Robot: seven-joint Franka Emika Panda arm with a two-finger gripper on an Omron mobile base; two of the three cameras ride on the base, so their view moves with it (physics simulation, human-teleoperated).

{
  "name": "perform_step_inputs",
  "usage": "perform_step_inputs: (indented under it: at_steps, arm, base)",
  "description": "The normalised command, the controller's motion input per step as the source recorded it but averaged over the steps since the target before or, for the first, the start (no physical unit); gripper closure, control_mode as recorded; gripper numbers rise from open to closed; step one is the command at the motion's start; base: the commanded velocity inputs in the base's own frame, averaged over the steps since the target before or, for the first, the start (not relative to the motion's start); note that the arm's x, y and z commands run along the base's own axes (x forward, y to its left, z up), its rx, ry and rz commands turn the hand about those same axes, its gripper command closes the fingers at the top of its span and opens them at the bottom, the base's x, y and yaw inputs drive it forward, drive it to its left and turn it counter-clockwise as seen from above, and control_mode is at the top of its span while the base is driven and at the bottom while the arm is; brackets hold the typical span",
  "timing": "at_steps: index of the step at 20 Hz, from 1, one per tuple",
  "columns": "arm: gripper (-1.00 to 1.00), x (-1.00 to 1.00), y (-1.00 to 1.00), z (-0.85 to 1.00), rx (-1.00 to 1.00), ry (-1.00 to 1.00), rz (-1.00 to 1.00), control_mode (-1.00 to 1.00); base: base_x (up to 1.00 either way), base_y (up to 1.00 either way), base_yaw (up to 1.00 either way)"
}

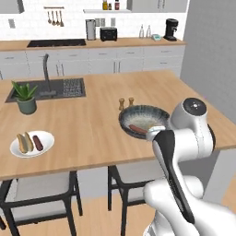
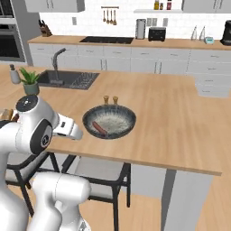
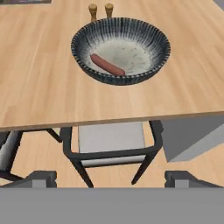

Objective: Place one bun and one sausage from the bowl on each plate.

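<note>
The dark bowl [image 1: 154, 113] [image 2: 118, 115] [image 3: 148, 33] stands near the counter's front edge and holds one reddish sausage [image 1: 137, 129] [image 2: 99, 128] [image 3: 107, 65] on its left side. Far to the left, the white plate [image 1: 46, 136] carries a bun [image 1: 23, 143] and a sausage [image 1: 38, 142]. My gripper [image 3: 111, 179] hangs off the counter's near edge, back from the bowl and above a chair. It points at the bowl. Its fingertips [image 3: 41, 178] stand wide apart, open, with nothing between them.
Two small shakers [image 1: 126, 102] [image 3: 100, 11] stand just behind the bowl. A potted plant [image 1: 26, 97] and the sink [image 1: 50, 88] are at the counter's far left. A dark-framed chair [image 3: 111, 146] sits under the counter edge below my hand.
</note>
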Motion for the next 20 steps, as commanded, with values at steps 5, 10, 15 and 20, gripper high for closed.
perform_step_inputs:
  at_steps: [5,10,15,20]
  arm:
    - [-1.0,0.0,0.0,0.0,0.0,0.0,0.0,1.0]
    - [-1.0,0.0,0.0,0.0,0.0,0.0,0.0,1.0]
    - [-1.0,0.0,0.0,0.0,0.0,0.0,0.0,1.0]
    - [-1.0,0.19,-0.02,0.03,0.0,0.0,0.06,-1.0]
  base:
    - [0.51,-0.36,-0.02]
    - [0.67,0.08,0.0]
    - [0.18,0.02,0.0]
    - [0.03,0.0,0.0]
